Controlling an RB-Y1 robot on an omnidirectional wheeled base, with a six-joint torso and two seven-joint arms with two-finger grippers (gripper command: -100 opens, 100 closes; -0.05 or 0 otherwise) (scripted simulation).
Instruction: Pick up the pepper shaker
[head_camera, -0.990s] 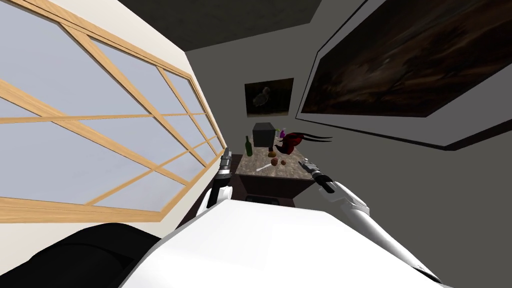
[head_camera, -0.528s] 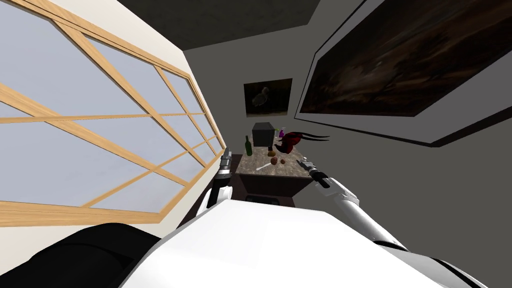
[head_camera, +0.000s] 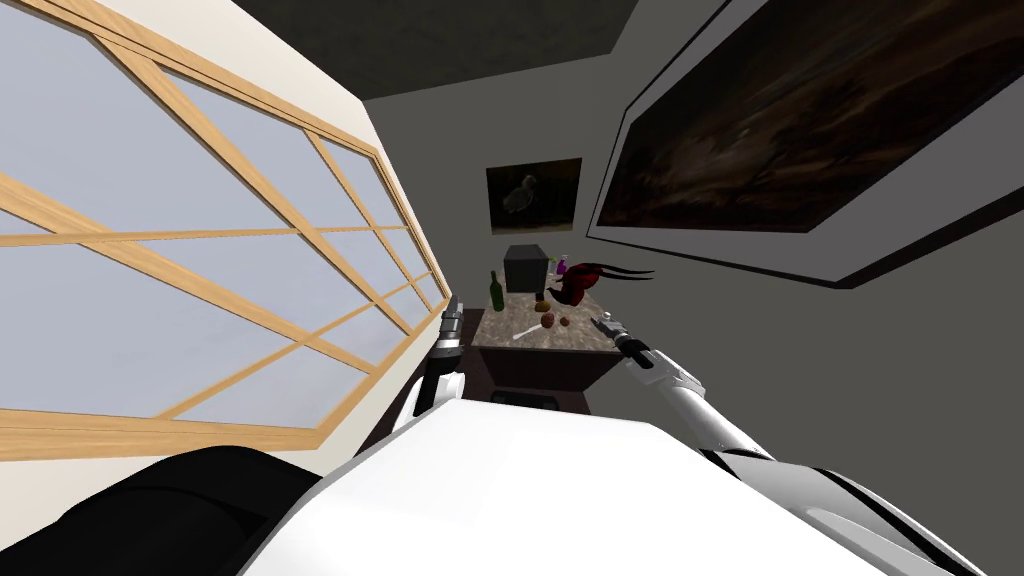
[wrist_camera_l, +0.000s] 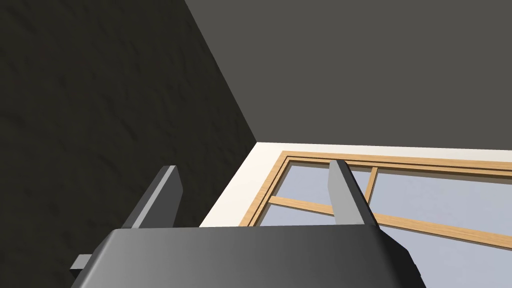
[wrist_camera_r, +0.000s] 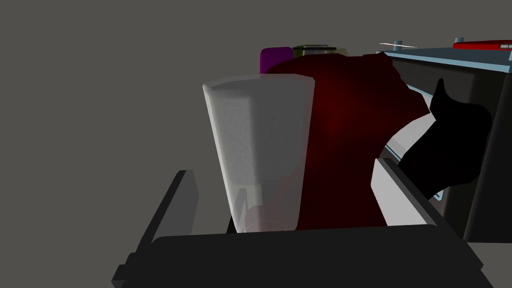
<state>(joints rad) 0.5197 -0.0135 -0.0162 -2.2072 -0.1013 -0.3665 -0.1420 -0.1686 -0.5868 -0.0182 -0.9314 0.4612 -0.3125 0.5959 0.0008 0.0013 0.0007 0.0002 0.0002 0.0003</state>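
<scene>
**Right gripper (wrist_camera_r: 281, 167) open around the pepper shaker (wrist_camera_r: 260, 145)**

Its fingers stand apart on either side of the pale shaker on the counter (head_camera: 530, 330), touching neither side. The shaker sits off-centre, so closing could knock it into the dark red thing (wrist_camera_r: 350, 130) behind. Its tapered walls may slip. It looks upright, wide end farthest from the palm. The left gripper (wrist_camera_l: 255, 175) hangs open.

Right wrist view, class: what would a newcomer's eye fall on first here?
A pale, see-through shaker stands inside the open right claw, touching neither side. Right behind it looms a dark red object, with a purple cap peeking above.
</scene>
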